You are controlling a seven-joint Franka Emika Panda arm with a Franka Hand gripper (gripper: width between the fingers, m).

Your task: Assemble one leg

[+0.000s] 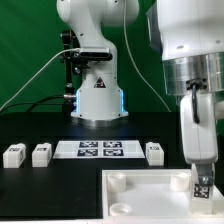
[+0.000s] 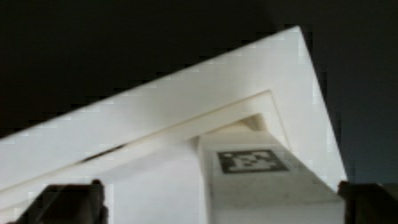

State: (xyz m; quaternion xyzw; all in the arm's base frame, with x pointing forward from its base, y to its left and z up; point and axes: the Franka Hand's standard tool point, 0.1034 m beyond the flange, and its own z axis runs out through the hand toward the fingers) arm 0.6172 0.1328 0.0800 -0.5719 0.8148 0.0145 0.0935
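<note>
Exterior view, lower right: the gripper point(image 1: 201, 186) is open around an upright leg point(image 1: 201, 184), over the tray's point(image 1: 140, 190) right corner socket. Insertion looks underway; next it likely needs pressing and twisting down. Three legs point(image 1: 41, 154) wait beside the marker board point(image 1: 100, 149).

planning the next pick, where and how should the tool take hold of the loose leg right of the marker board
Grip the leg across its two narrow side faces, coming straight down from above. It stands alone on the table, apart from the marker board, so both sides look free. The tool is busy at the tray corner.
</note>
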